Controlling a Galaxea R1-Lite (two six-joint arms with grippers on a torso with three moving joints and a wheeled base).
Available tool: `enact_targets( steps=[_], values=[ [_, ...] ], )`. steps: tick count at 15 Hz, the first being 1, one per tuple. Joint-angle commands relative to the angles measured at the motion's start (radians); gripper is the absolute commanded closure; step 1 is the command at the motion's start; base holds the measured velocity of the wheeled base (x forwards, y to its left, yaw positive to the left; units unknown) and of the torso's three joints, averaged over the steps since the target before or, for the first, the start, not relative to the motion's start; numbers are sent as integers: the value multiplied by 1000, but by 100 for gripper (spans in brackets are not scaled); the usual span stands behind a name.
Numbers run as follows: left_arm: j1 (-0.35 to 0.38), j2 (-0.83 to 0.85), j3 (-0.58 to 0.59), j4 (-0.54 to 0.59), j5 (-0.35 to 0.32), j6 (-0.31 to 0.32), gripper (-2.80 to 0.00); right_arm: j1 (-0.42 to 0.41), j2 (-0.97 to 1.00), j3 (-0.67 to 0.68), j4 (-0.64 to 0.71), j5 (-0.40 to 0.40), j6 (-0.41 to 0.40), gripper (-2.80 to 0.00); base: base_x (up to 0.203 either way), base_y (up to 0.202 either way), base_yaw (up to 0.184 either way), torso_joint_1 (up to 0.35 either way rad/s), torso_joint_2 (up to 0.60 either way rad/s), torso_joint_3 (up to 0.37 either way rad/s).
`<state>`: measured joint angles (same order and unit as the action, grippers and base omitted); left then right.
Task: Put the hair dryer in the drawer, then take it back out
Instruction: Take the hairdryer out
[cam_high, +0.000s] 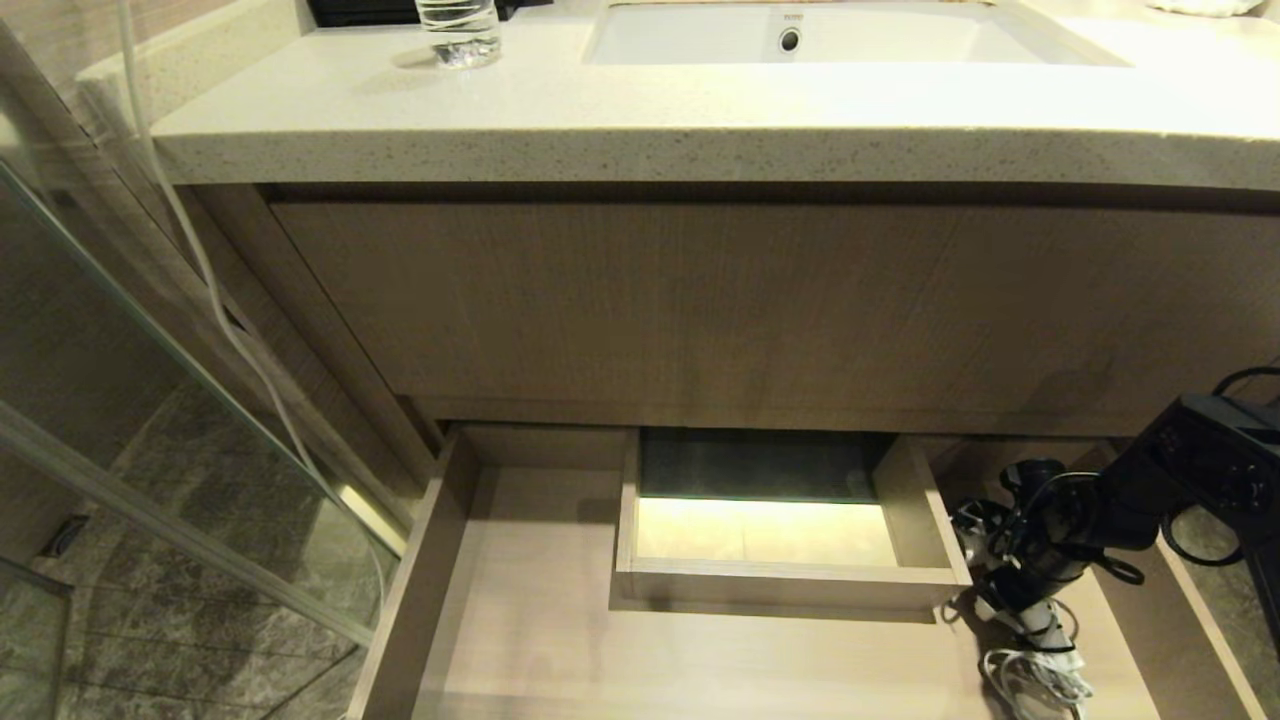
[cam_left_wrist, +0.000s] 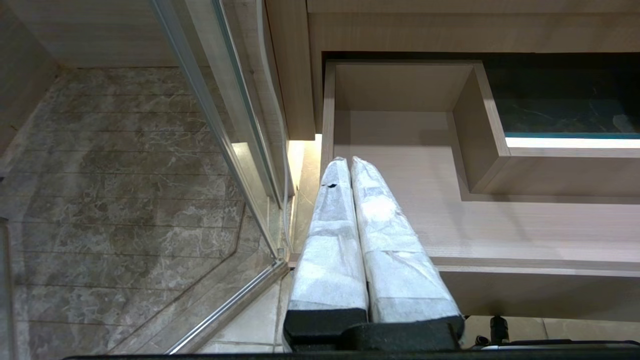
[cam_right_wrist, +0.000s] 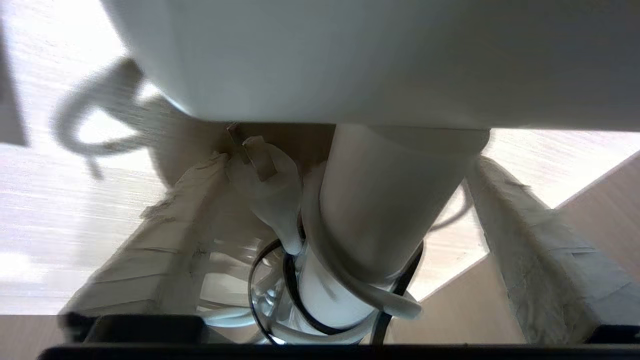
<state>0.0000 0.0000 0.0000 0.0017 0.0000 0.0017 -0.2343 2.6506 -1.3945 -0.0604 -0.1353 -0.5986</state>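
The drawer (cam_high: 560, 640) stands pulled out under the vanity, its wood-grain floor also showing in the left wrist view (cam_left_wrist: 500, 225). In its right-hand part is the white hair dryer (cam_high: 1040, 622), largely covered by my right gripper (cam_high: 1030, 565), with the coiled white cord (cam_high: 1040, 685) trailing toward the front. From the right wrist the hair dryer (cam_right_wrist: 390, 200) fills the middle, and my right gripper (cam_right_wrist: 347, 160) is open, one finger on each side of the handle with light showing past one. I cannot tell whether the dryer rests on the drawer floor. My left gripper (cam_left_wrist: 345, 162) is shut and empty beside the drawer's left front corner.
A boxed cutout (cam_high: 790, 582) rises in the drawer's middle, just left of the hair dryer. The taller front panel (cam_high: 760, 310) and countertop overhang the drawer's back. A glass cup (cam_high: 457, 30) and sink (cam_high: 800, 35) are on top. A glass shower door (cam_high: 150, 450) borders the left.
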Motion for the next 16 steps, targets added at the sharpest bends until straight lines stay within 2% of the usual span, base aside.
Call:
enact_targets(
  steps=[1, 10, 16],
  values=[
    [0, 0, 0, 0, 0, 0, 0, 1, 12, -4, -7, -2, -9, 0, 0, 0, 0, 0, 0, 0],
    [0, 0, 0, 0, 0, 0, 0, 2, -69, -1, -22, 3, -22, 0, 0, 0, 0, 0, 0, 0],
    [0, 0, 0, 0, 0, 0, 0, -2, -245, 127, -10, 3, -44, 0, 0, 0, 0, 0, 0, 0]
  ],
)
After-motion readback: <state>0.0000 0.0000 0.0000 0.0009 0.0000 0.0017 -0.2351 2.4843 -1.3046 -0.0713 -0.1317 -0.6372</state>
